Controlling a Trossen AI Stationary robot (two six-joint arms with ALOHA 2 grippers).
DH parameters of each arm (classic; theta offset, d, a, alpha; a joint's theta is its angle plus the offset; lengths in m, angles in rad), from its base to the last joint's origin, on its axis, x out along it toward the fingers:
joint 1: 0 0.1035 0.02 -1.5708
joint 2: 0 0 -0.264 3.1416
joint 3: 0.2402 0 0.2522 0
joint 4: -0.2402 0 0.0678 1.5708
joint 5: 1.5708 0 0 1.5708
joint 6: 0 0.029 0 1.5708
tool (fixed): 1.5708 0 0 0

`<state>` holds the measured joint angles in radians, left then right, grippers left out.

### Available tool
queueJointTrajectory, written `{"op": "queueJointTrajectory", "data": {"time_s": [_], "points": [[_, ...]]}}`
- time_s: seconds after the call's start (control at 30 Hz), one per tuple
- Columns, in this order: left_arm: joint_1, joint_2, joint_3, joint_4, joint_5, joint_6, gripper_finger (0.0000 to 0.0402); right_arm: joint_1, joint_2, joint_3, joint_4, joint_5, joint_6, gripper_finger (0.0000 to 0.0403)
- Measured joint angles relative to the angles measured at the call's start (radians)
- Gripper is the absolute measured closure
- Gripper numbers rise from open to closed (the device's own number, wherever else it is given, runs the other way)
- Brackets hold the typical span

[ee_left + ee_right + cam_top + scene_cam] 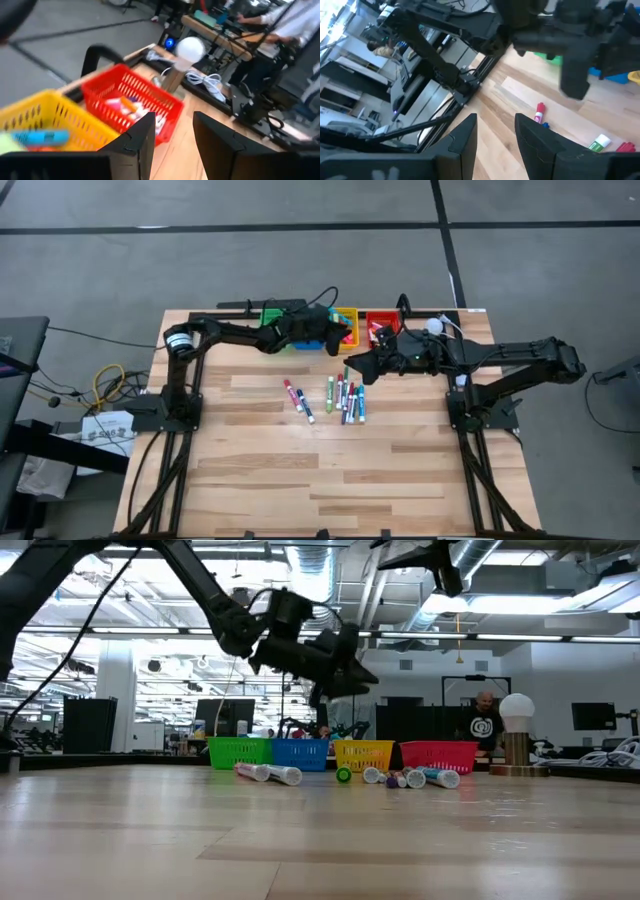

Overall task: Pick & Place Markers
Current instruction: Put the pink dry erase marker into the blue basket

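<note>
Several markers (345,398) lie flat in a loose cluster at the table's middle, and two more (298,398) lie just left of them. In the low view they show as a row (400,777) in front of the bins. My left gripper (345,335) hangs open above the blue and yellow bins, well off the table (335,665); nothing is between its fingers (172,120). My right gripper (355,363) is open too (495,120). It hovers near the red bin, beyond the cluster's far end. A cyan marker (40,136) lies in the yellow bin, and others (127,106) in the red one.
Four bins stand in a row at the far edge: green (238,751), blue (300,752), yellow (363,754), red (438,755). A white-globed lamp (189,49) and cables sit beyond the red bin. Bare wood lies toward the near edge (330,480). People show in the room behind.
</note>
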<state>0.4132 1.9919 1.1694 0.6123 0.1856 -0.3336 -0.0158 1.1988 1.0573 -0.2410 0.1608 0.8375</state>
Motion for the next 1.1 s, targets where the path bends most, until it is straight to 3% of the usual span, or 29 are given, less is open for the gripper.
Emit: {"op": "queueJointTrajectory", "data": {"time_s": [0.3, 0.63, 1.1], "points": [[-0.023, -0.182, -0.06, -0.055, -0.018, 0.24, 0.027, 0.004, 0.0, 0.0, 0.0, -0.005, 0.001, 0.028], [-0.026, -0.303, -0.156, -0.056, -0.07, 0.247, 0.027, 0.029, 0.0, 0.0, 0.002, -0.005, 0.031, 0.028], [-0.05, -0.525, -0.421, -0.121, -0.061, 0.289, 0.0275, 0.029, 0.0, 0.0, 0.003, -0.005, 0.028, 0.028]]}}
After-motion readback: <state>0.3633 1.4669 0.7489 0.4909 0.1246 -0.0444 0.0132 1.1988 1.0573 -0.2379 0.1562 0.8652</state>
